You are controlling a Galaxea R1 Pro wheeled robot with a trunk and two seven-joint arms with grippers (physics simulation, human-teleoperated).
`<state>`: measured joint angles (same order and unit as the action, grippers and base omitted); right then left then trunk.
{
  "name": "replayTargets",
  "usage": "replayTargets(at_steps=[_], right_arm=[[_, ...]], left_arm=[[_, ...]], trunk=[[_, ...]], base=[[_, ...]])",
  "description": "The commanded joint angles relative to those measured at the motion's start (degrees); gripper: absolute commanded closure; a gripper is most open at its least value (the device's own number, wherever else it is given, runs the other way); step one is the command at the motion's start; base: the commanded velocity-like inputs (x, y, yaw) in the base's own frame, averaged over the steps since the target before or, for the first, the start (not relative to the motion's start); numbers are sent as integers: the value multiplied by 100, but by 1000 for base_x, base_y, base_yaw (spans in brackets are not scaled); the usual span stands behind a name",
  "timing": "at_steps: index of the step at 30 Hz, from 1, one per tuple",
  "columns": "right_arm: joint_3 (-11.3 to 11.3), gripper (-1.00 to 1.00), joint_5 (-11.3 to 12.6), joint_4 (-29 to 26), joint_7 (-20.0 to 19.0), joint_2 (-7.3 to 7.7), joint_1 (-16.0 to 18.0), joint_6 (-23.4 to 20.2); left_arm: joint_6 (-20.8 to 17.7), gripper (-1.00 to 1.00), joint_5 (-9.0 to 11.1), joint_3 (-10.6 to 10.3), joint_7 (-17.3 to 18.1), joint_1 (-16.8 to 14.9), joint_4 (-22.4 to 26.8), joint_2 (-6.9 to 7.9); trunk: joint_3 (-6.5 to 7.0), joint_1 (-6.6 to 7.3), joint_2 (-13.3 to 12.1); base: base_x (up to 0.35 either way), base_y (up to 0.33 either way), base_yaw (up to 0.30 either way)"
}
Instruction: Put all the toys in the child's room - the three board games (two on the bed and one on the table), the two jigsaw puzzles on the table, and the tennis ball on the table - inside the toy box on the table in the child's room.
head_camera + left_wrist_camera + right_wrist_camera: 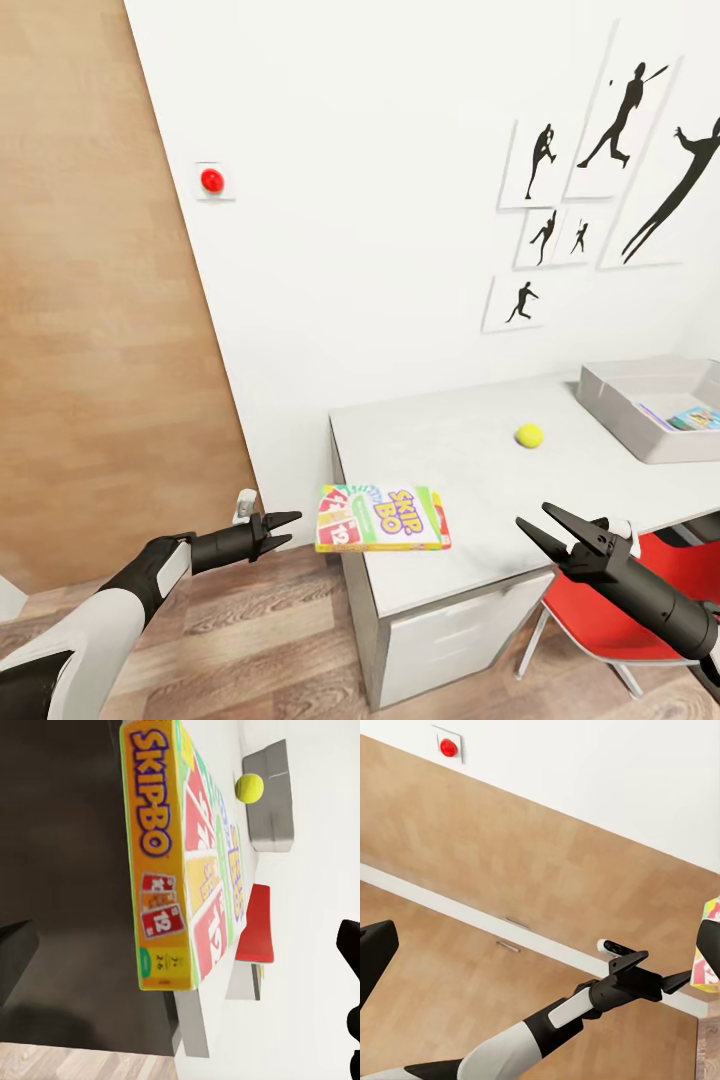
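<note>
White-topped table (470, 470) against the far wall, pale drawers under its near left corner. At that corner, overhanging the left edge: a long yellow-red-green board game (380, 518), lying flat. Farther right, mid-table: a tennis ball (529, 435). At the far right end: the grey toy box (615, 405).

Left gripper (283, 529) fingers spread wide, arm extended rightward; right gripper (541, 522) fingers spread wide
</note>
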<state>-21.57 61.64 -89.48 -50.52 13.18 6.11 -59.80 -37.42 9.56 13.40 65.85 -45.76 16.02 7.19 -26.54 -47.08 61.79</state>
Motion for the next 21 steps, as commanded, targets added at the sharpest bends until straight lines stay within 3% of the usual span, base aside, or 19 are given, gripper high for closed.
replayTargets(at_steps=[1, 21], right_arm=[[-5, -100, -20, 1, -28, 0, 4, -20], [-1, -100, -20, 1, -28, 0, 4, -20]], left_arm=[[-46, -100, 29, -4, 6, -3, -2, 1], [-46, -100, 29, -4, 6, -3, -2, 1]], trunk=[[-6, 0, 4], [-6, 0, 4]], base=[[9, 6, 0], [67, 43, 0]])
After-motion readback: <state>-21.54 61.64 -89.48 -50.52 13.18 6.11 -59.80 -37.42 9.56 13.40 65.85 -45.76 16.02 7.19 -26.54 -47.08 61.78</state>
